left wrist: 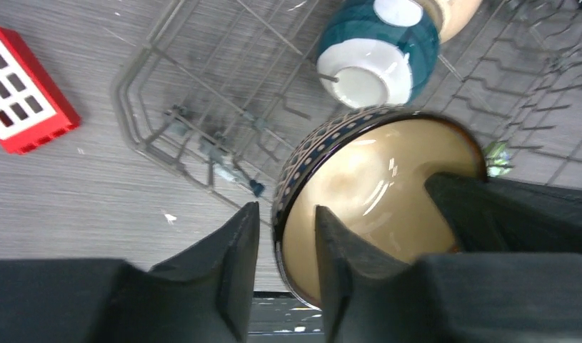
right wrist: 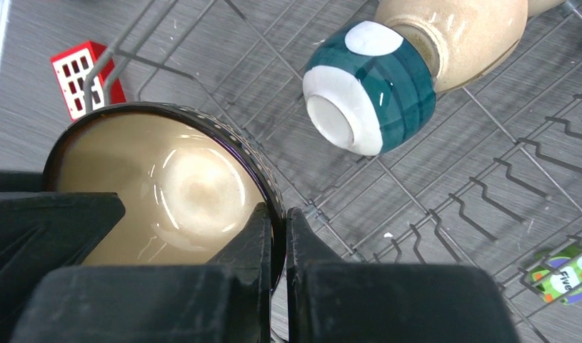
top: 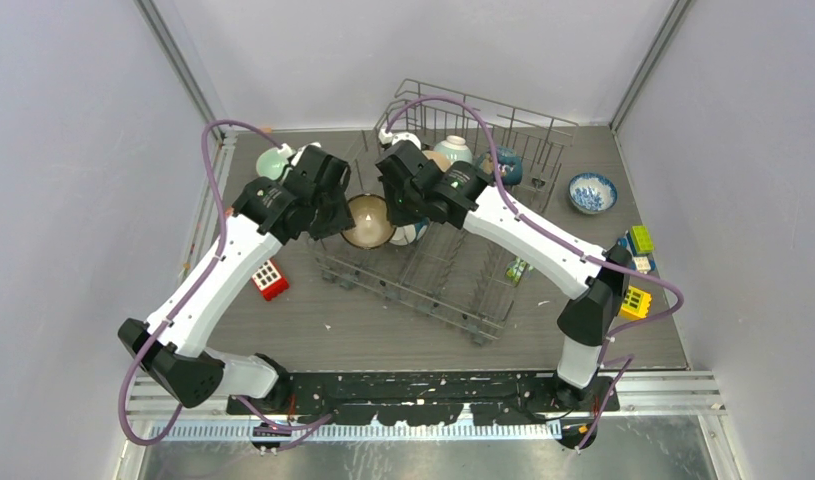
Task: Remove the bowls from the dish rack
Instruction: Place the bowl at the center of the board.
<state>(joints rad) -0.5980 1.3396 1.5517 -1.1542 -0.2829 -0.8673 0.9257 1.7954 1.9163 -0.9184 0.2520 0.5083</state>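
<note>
Left arm (top: pixel 208 285) and right arm (top: pixel 528 235) extended forward, wrists converging, fingers pointing down. Left gripper (left wrist: pixel 286 211): jaws slightly parted, the rim of the bowl (left wrist: pixel 373 179) loose between them. Right gripper (right wrist: pixel 277 212): jaws pinched onto that rim's opposite side.

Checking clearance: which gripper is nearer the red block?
Left. The left gripper is at the tan-lined bowl's rim on the red block's side; the right gripper grips the rim on the far side.

One dish rack (top: pixel 453 285). Seven bowls (top: pixel 591 192) confirmed from above: one brown patterned bowl (top: pixel 369 220), one mint (top: pixel 273 160), one pale celadon, one white-teal (top: pixel 453 150), one tan (top: pixel 437 159), one dark blue (top: pixel 504 166), one blue-white (top: pixel 591 192). One red block (top: pixel 270 280). One green owl figure (right wrist: pixel 566 271). Toy bricks (top: pixel 635 300): count unclear.
</note>
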